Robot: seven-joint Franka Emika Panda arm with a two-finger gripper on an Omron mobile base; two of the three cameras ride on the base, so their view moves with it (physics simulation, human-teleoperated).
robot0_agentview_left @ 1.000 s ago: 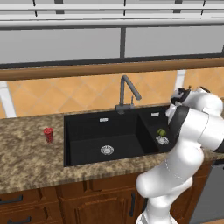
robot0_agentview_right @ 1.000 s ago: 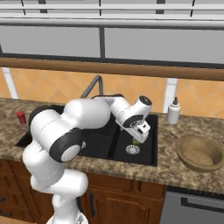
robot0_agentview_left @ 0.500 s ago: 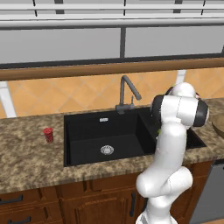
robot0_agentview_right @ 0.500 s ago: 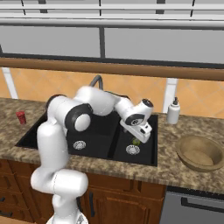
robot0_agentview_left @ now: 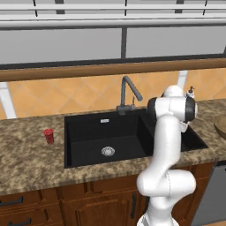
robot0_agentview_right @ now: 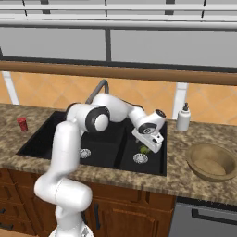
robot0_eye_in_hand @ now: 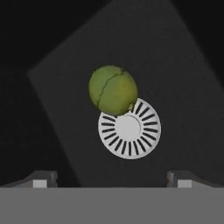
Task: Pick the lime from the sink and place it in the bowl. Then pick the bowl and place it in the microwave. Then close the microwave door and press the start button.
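The yellow-green lime (robot0_eye_in_hand: 113, 89) lies on the floor of the black sink's (robot0_agentview_right: 55, 134) right basin, touching the edge of the round silver drain (robot0_eye_in_hand: 129, 128). My gripper (robot0_agentview_right: 147, 143) hangs open just above the lime (robot0_agentview_right: 145, 150), its two fingertips (robot0_eye_in_hand: 41, 179) spread wide with nothing between them. The tan speckled bowl (robot0_agentview_right: 212, 161) stands empty on the counter right of the sink, and its rim (robot0_agentview_left: 220, 126) shows at the picture's edge. My arm hides the right basin in the left base view. The microwave and its door are out of view.
A grey gooseneck faucet (robot0_agentview_left: 129, 90) rises behind the sink's divider. A white soap bottle (robot0_agentview_right: 183, 117) stands at the back between sink and bowl. A small red can (robot0_agentview_left: 48, 136) sits on the granite counter (robot0_agentview_left: 31, 163) left of the sink.
The arm's upper links have swung upright and across the sink. The hand has stayed over the right basin, edging slightly right and lower. The lime has not moved.
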